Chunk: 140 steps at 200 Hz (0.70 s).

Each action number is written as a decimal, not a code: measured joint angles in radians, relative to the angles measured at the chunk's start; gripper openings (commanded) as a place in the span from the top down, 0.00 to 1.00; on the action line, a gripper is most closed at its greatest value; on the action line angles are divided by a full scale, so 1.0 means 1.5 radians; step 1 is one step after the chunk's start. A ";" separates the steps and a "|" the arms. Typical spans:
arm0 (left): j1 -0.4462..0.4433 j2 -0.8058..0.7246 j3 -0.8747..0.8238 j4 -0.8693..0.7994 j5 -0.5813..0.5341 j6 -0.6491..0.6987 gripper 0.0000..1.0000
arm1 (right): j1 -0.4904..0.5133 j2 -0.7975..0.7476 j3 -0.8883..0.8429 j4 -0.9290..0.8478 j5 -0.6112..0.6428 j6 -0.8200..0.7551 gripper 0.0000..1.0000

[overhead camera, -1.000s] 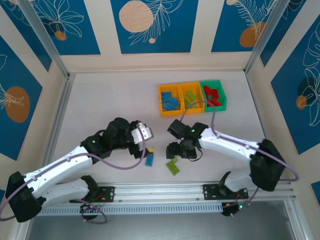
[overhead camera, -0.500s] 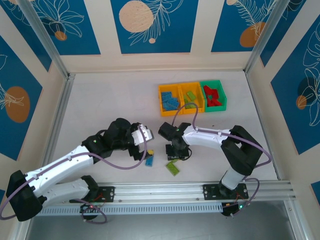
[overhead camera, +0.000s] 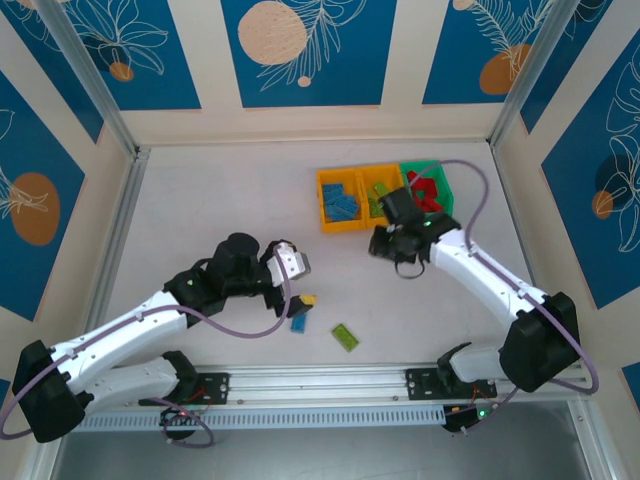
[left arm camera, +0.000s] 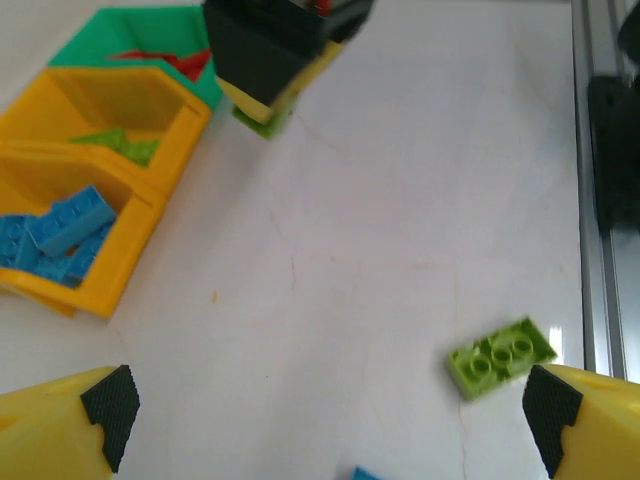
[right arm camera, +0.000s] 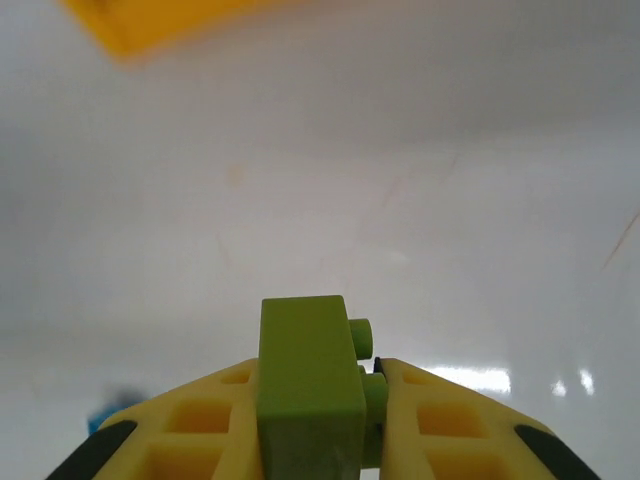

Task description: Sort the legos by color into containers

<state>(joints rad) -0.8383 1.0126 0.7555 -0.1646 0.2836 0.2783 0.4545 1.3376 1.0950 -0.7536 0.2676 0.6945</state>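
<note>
Held piece: a lime brick (right arm camera: 308, 365) of hard, glossy plastic, blocky, with round studs on one side. It stands on edge between the right gripper's fingers (right arm camera: 205, 420), above the table (overhead camera: 220, 210) and just in front of the bins (overhead camera: 340, 226).
Right gripper (right arm camera: 318, 425): clamped on the lime brick. Its fingers are yellow plastic with hollow ribbed cells and black pads.
Left gripper (left arm camera: 325, 415): jaws spread wide with nothing between them. Its yellow fingers have black tips and hang high over the table.
Bins: three open rectangular plastic boxes with smooth walls, joined in a row at the far right of the table. Two are orange-yellow and one is green.
Contents: blue bricks (left arm camera: 60, 235) in the end orange bin, lime bricks (left arm camera: 120, 145) in the middle one, red bricks (left arm camera: 170, 60) in the green one.
Loose pieces: a loose lime brick (overhead camera: 345, 337) lies flat near the front edge, with round rings showing on top. A blue brick (overhead camera: 299, 322) lies near its left, beside the left gripper.
Table: white, smooth and slightly shiny, with faint scratches.
</note>
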 measured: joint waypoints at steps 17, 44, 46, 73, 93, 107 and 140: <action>0.000 0.015 0.000 0.051 -0.003 -0.042 0.00 | -0.076 0.034 0.062 0.025 -0.002 -0.043 0.74; 0.000 0.048 0.000 0.122 -0.006 -0.114 0.00 | -0.148 0.153 0.189 0.070 -0.020 -0.090 0.74; 0.000 0.050 0.000 0.127 -0.006 -0.119 0.00 | -0.152 0.164 0.200 0.072 -0.022 -0.092 0.74; 0.000 0.058 0.000 0.175 -0.019 -0.164 0.00 | -0.183 0.319 0.332 0.091 -0.044 -0.116 0.71; 0.000 0.057 0.001 0.192 -0.028 -0.176 0.00 | -0.187 0.422 0.429 0.073 -0.058 -0.126 0.49; 0.000 0.057 0.001 0.192 -0.033 -0.179 0.00 | -0.187 0.476 0.492 0.044 -0.062 -0.131 0.43; -0.001 0.051 0.006 0.167 -0.050 -0.170 0.00 | -0.185 0.485 0.523 -0.009 -0.061 -0.132 0.40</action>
<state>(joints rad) -0.8394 1.0889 0.7643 0.0853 0.2081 0.0238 0.1776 2.0651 1.8793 -0.7677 0.1764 0.4961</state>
